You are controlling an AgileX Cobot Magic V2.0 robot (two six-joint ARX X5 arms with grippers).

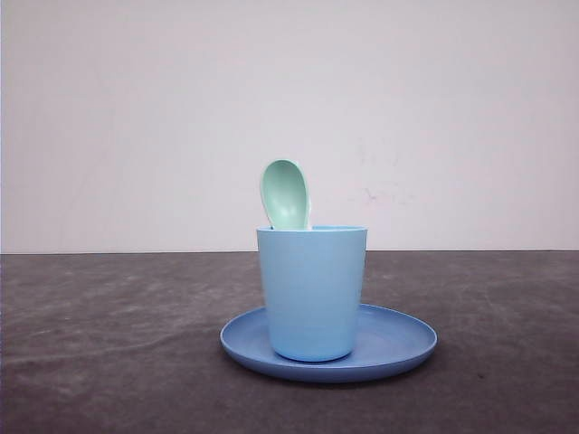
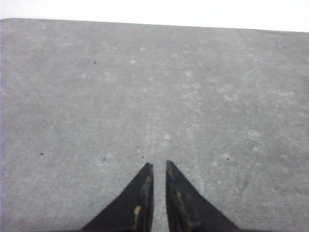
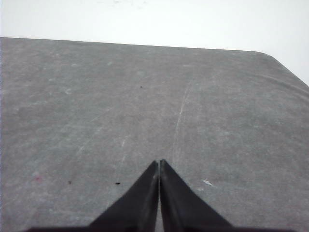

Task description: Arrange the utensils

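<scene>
Mint-green spoon (image 1: 286,193); light blue cup (image 1: 312,291); deeper blue plate (image 1: 398,342); mottled dark grey table (image 1: 109,344); black end effectors.

A dark grey, mottled worktop (image 1: 109,344) runs back to a plain off-white wall (image 1: 136,117). The light is soft and even. The wrist views show the same grey surface, scuffed and speckled, with one rounded corner (image 3: 270,55).

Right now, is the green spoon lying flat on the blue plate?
No, the spoon stands in the cup, its bowl sticking up above the rim, and the cup sits on the plate.
</scene>
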